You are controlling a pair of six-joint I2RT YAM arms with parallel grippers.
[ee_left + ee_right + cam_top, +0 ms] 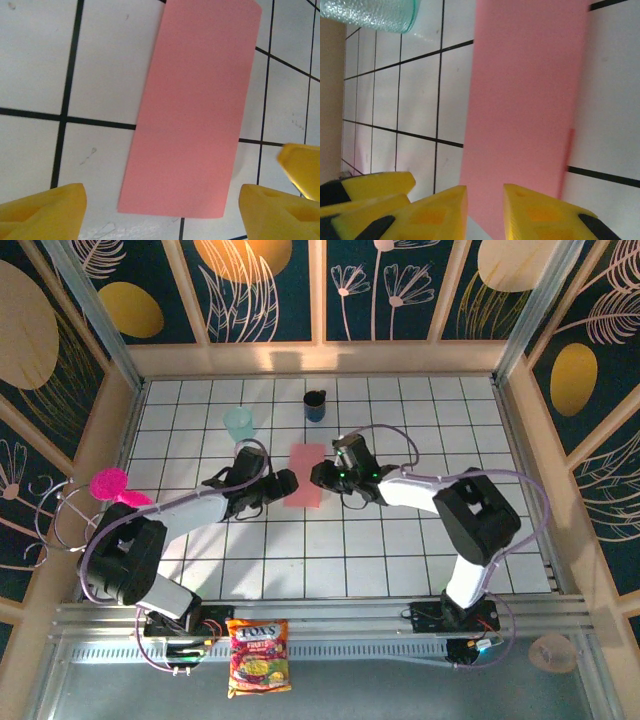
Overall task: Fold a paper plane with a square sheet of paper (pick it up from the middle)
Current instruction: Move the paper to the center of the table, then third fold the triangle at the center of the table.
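The square sheet of paper [305, 476] lies flat on the tiled table, folded into a narrow salmon-pink rectangle. My left gripper [284, 483] sits just left of it, jaws wide open. In the left wrist view its yellow fingers [45, 207] stand on either side of the sheet's near end [197, 110] without touching it. My right gripper [322, 476] is at the sheet's right side. Its fingertips [445, 205] stand a narrow gap apart over the sheet [525, 100], whose long right edge is slightly lifted. No paper plane shape has formed.
A translucent teal cup [239, 424] and a dark cup [315, 405] stand behind the sheet. A magenta goblet [110, 483] hangs at the left wall. A snack bag [259, 655] lies on the near rail. Wooden walls enclose the table.
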